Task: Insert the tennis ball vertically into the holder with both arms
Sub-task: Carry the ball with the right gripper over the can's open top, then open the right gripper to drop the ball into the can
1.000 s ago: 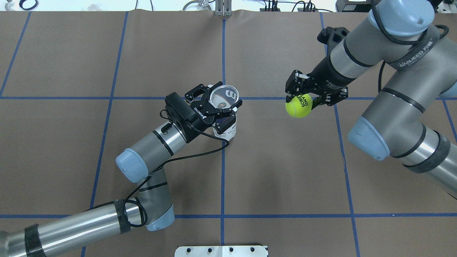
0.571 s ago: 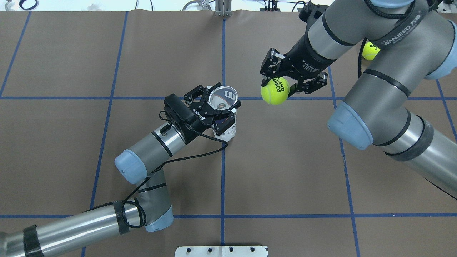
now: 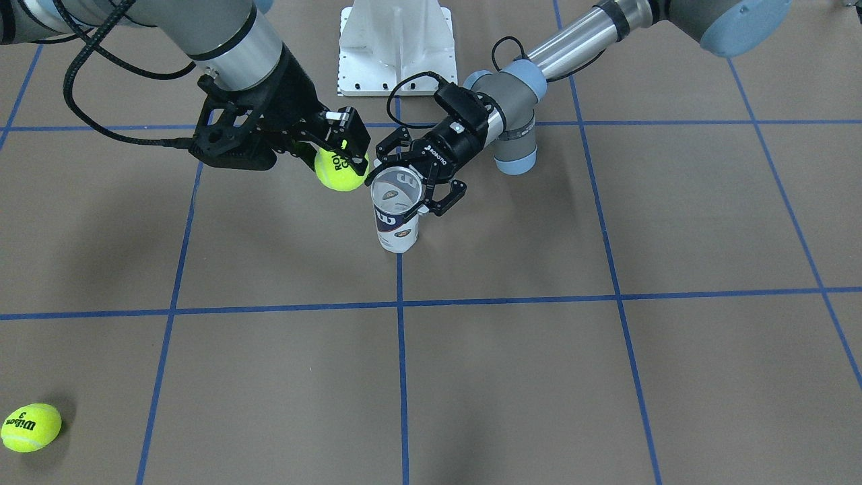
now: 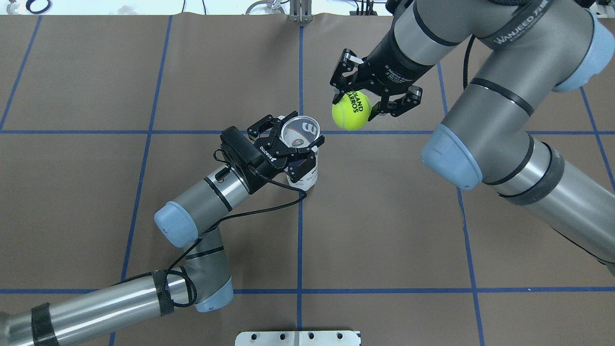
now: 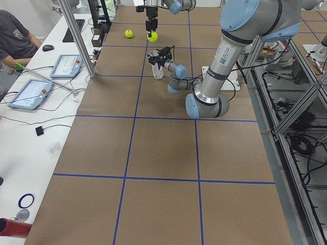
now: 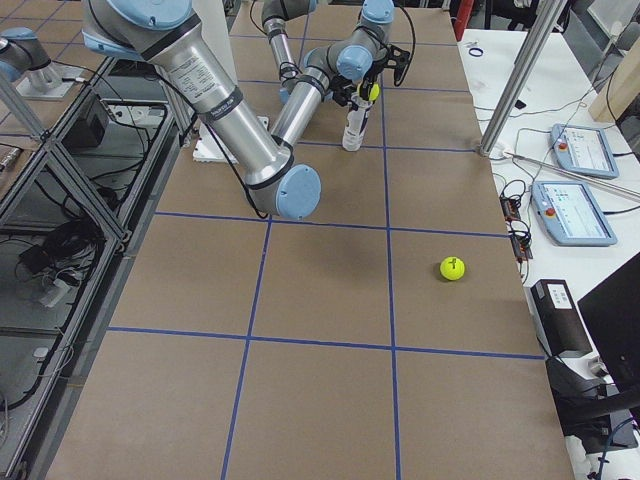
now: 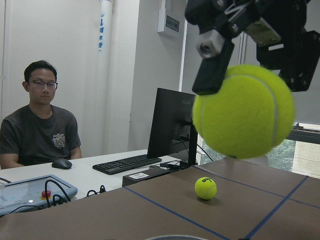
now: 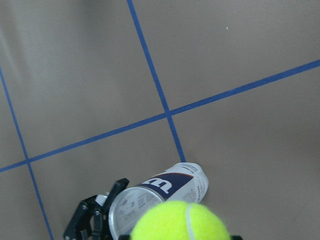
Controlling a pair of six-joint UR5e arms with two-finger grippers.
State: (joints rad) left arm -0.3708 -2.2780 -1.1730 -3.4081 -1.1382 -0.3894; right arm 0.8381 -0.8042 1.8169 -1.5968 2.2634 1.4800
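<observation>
The holder, a clear tube with a navy-and-white "W" label, stands upright near the table's middle with its mouth open upward. My left gripper is shut on it just below the rim, as the front-facing view also shows. My right gripper is shut on a yellow tennis ball and holds it in the air, to the right of the tube's mouth and a little beyond it. In the right wrist view the ball hangs above the tube, off to one side of its mouth.
A second tennis ball lies on the brown table at the far right, also in the left wrist view. The white pedestal base stands at the robot's edge. A seated person and desk gear lie beyond the table.
My right gripper has carried the ball leftward and farther back, closer to the tube's mouth. The left arm and tube have not moved.
</observation>
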